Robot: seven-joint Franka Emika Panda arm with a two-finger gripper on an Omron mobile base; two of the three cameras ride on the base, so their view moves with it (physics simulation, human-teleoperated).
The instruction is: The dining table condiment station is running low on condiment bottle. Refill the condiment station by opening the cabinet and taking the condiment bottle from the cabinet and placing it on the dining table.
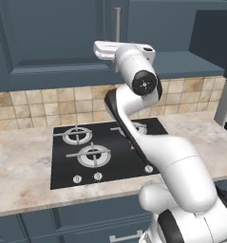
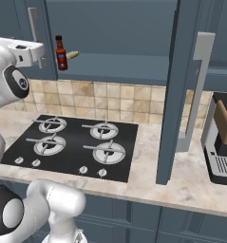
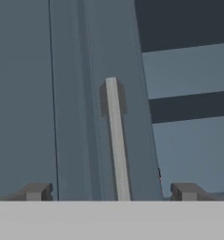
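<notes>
Flanking cabinet handle (image 3: 117, 140): spread pincer (image 3: 111, 192)

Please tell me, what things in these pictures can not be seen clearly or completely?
- Gripper, hand view: open, fingertips cut off at the bottom.
- Silver handle on the closed cabinet door, hand view: lower end cut off.
- Condiment bottle, right base view: label too small to read.
- Pale thing beside it: too small to identify.
- Appliance, right base view: cut by the right edge.

A black four-burner gas hob (image 2: 72, 144) sits set into the beige marbled stone countertop (image 2: 181, 178), its silver knobs along the front edge. Behind it runs a tan tiled backsplash (image 2: 110, 99) — at the far right stands a silver and black coffee machine.
</notes>
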